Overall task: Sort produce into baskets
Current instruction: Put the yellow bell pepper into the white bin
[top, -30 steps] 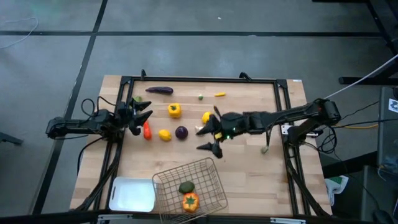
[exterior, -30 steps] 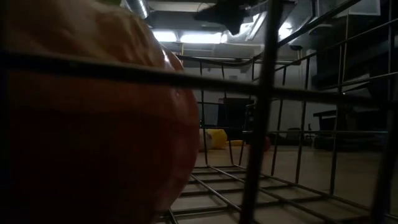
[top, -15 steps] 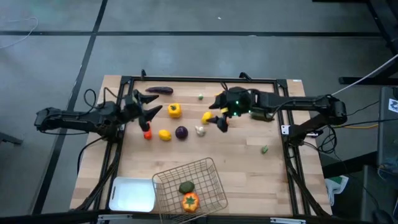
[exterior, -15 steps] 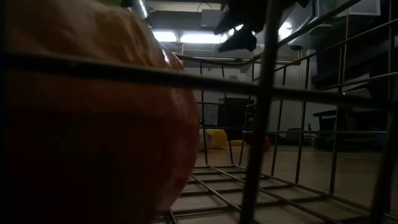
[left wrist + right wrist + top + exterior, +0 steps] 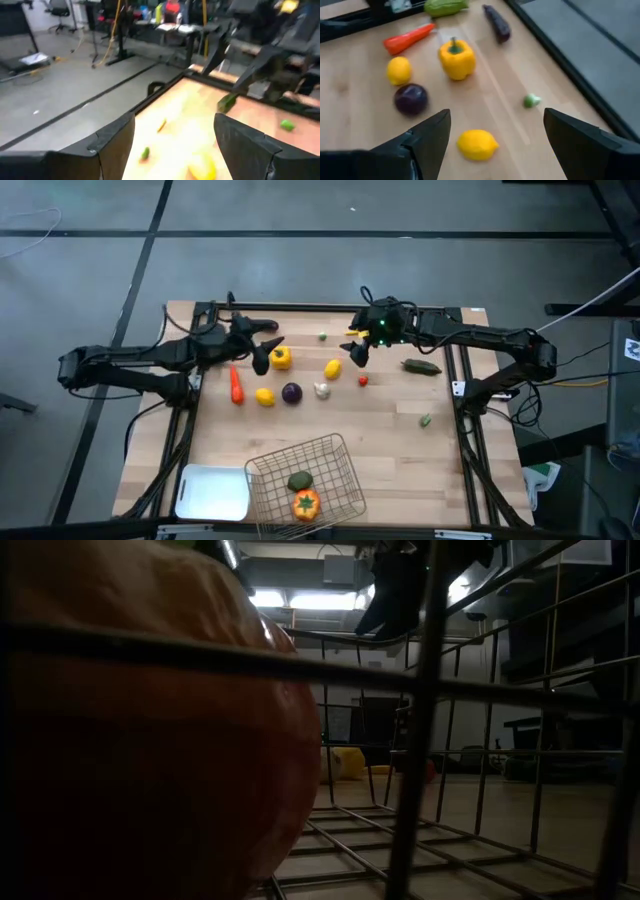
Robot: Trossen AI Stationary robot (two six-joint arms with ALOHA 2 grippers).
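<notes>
High view: square silver wire-mesh basket point(image 5: 305, 480) holds an orange pepper point(image 5: 306, 504) and a green piece point(image 5: 299, 480); left gripper point(image 5: 262, 348) and right gripper point(image 5: 356, 346) hover beyond it, fingers spread, empty; right wrist view: yellow bell pepper point(image 5: 456, 58), lemon point(image 5: 477, 144), purple onion point(image 5: 411, 98) lie loose.

Two lemons point(image 5: 265, 396), one yellow pepper point(image 5: 281, 358), one purple onion point(image 5: 291, 392), one wire basket point(image 5: 345, 480), one white tray point(image 5: 211, 492).

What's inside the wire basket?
The wire basket holds an orange pepper and a green vegetable. Anything hidden beneath them can't be seen. The white tray beside it looks empty.
</notes>
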